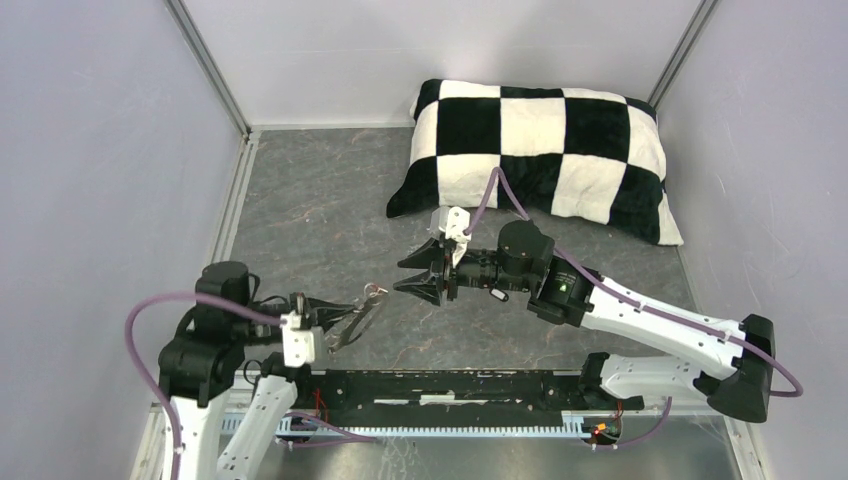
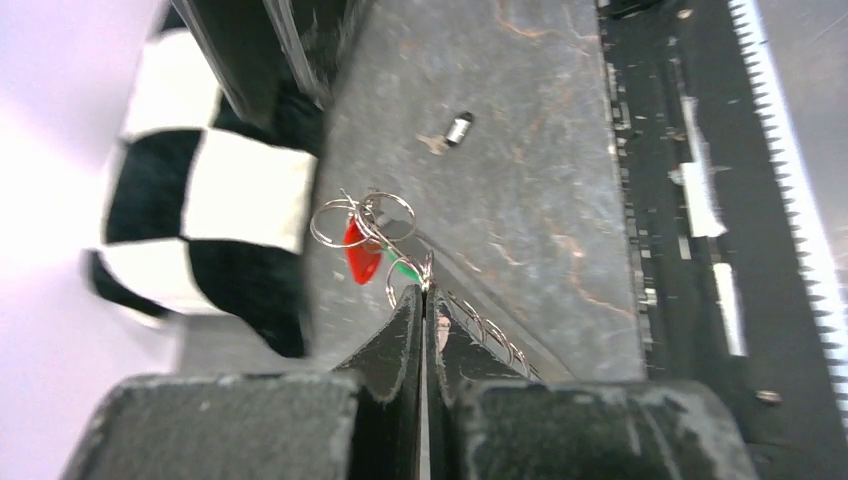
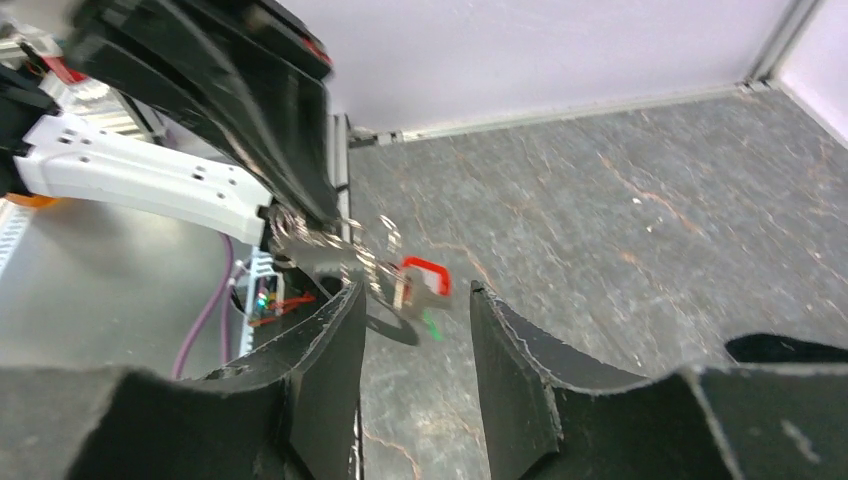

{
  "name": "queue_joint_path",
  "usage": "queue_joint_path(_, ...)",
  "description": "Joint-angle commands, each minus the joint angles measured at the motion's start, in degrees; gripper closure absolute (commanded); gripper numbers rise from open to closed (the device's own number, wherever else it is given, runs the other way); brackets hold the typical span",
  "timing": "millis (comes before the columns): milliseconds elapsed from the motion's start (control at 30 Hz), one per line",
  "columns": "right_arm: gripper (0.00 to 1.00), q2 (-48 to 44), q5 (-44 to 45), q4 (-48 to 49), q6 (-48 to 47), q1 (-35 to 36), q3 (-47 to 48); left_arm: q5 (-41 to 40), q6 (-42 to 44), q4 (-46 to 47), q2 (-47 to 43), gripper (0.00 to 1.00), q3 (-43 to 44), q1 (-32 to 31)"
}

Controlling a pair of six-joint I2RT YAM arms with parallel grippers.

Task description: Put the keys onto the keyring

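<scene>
**Left tool pinches the key bunch; right tool gapes just beside it**

The keys [image 1: 374, 293] are a small tangle held above the desk [image 1: 320, 200], a dark grey sheet veined like stone. The left wrist view shows several thin, bright wire rings [image 2: 365, 213] looped through each other, with a red tag [image 2: 362, 250] and a green tag [image 2: 403, 268] of glossy plastic hanging among them. The key blades are too small and tangled to pick out.

The left tool [image 2: 424, 300] has its flat, scuffed black fingers pressed together, and a ring is nipped at their very tip. A beaded or coiled strand runs along the right finger; what it is cannot be told.

The right tool [image 3: 415, 295] stands wide, with broad, rough-edged black fingers [image 3: 330, 345]. In its own view the rings and the red tag sit in the gap just beyond the tips, blurred. From above, the tips lie just to the right of the bunch; whether they touch it cannot be told.

A soft, plump checked pillow [image 1: 540, 150] lies at the far side of the desk, well away from the bunch. A small silver-and-black cylinder [image 2: 458, 128] lies on the desk beyond the bunch.
</scene>
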Motion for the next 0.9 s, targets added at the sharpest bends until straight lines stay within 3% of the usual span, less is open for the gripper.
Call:
queue_joint_path(0, 0.51, 0.65, 3.42, -3.97, -3.27, 0.2, 2.41, 4.93, 9.49, 11.91, -4.11, 0.98, -1.21, -0.12)
queue_joint_path(233, 0.47, -2.97, 6.1, -0.31, -2.49, 0.48, 1.72, 9.53, 7.44, 11.89, -2.03, 0.98, 2.83, -0.12)
queue_joint_path(467, 0.45, -4.12, 5.95, -3.34, -4.91, 0.51, 6.33, 11.89, 5.6, 11.9, -0.69, 0.98, 4.18, -0.12)
queue_joint_path(867, 0.48, -4.91, -1.21, -4.79, -10.52, 0.57, 10.64, 17.63, -12.14, 15.46, 8.26, 0.98, 7.28, -0.1)
